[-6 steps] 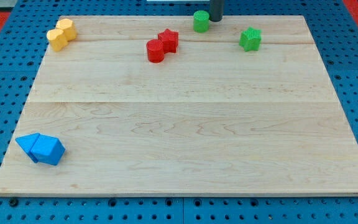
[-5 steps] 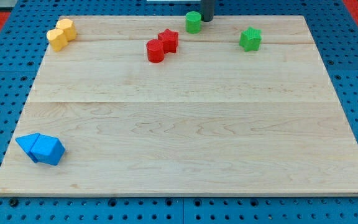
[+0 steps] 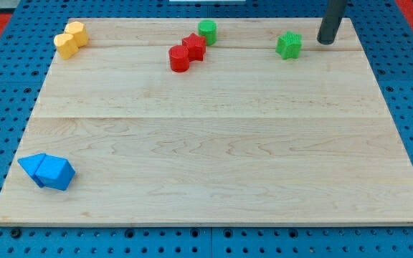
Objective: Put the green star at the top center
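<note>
Dark rod's tip [image 3: 326, 41] bare, holding nothing, just right of green star block [image 3: 289, 45] near far right of wooden board [image 3: 206, 143]. Placement suits leftward push toward top centre, where green cylinder [image 3: 207, 30] sits.

No readable text, labels or numbers appear anywhere

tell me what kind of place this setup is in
Probably a robotics lab bench: a wooden board lies on a blue perforated mounting plate, with small coloured blocks like the green star on it and my tip just right of that star.
</note>
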`<action>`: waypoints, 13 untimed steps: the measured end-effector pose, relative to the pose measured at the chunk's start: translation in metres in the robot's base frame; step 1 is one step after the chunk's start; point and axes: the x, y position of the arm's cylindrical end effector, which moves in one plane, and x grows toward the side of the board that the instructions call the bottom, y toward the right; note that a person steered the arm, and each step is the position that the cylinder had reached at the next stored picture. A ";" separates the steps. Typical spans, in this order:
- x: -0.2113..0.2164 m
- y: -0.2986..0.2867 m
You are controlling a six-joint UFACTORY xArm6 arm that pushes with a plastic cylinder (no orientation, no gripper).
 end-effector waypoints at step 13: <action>0.048 -0.074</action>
